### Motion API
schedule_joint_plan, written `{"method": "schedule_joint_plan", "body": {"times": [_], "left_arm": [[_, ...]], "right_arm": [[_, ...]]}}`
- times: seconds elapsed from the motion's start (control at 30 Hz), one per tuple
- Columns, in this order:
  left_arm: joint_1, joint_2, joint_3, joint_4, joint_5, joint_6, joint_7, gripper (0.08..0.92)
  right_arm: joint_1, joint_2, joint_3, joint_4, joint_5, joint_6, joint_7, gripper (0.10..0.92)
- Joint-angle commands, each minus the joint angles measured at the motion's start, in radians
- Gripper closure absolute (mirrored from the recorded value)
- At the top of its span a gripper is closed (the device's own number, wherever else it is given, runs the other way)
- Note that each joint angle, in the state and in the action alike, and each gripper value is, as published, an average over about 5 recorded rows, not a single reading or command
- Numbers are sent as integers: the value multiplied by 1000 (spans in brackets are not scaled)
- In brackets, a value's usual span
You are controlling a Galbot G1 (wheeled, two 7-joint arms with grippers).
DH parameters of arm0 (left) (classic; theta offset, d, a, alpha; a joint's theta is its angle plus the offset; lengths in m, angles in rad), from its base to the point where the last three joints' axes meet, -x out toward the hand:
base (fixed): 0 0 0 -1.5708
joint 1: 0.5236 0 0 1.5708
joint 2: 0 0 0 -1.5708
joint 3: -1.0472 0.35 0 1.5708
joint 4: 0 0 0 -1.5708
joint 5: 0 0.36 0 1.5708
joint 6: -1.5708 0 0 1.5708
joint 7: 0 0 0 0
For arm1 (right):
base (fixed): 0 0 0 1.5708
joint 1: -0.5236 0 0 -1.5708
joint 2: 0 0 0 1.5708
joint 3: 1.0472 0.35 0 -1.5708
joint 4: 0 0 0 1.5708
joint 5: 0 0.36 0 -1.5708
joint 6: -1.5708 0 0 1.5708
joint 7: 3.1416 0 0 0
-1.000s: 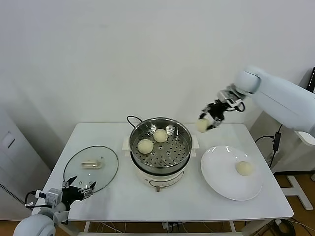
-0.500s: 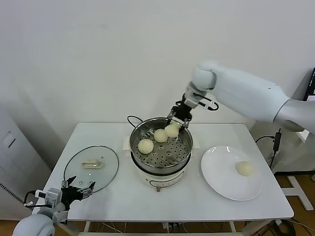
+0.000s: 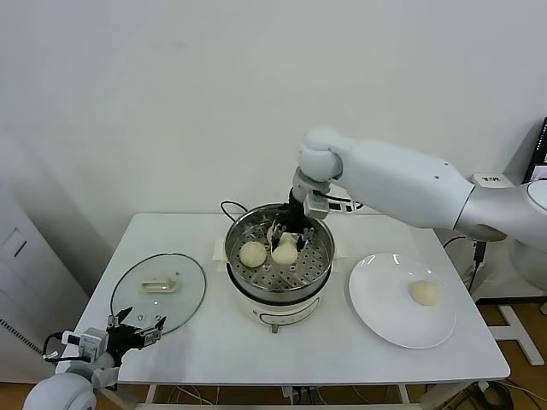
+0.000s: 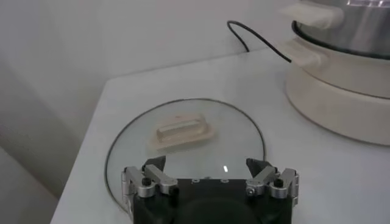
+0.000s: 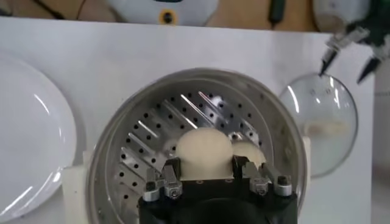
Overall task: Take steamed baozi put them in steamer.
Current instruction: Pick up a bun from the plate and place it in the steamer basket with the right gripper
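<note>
right tool: clamped on baozi, frame centre, inside steamer | baozi between its fingers | left tool: lower left, spread wide

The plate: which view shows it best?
The head view: the whole plate shows on the table, one bun on it. The right wrist view catches only part of it. The left wrist view misses it.

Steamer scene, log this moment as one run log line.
right gripper: shut on baozi, over steamer | baozi in basket | baozi on plate | left gripper: open, near glass lid
</note>
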Motion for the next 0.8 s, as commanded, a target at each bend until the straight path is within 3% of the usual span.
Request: {"method": "schedule_joint_plan", "body": {"times": [0.03,0.63,0.8], "left_arm": [[1,-2,-1,-1,1,-1,1,177],[0,1,-3,2,4,-2,4,177],[1,-3,-2,0,6,-3,4,177]], "right_arm": [[-70,9,28,85,-136,50,13,508],[-180,28,86,45,-228,50,27,505],[-179,26,107,43,-247,50,26,399]]}}
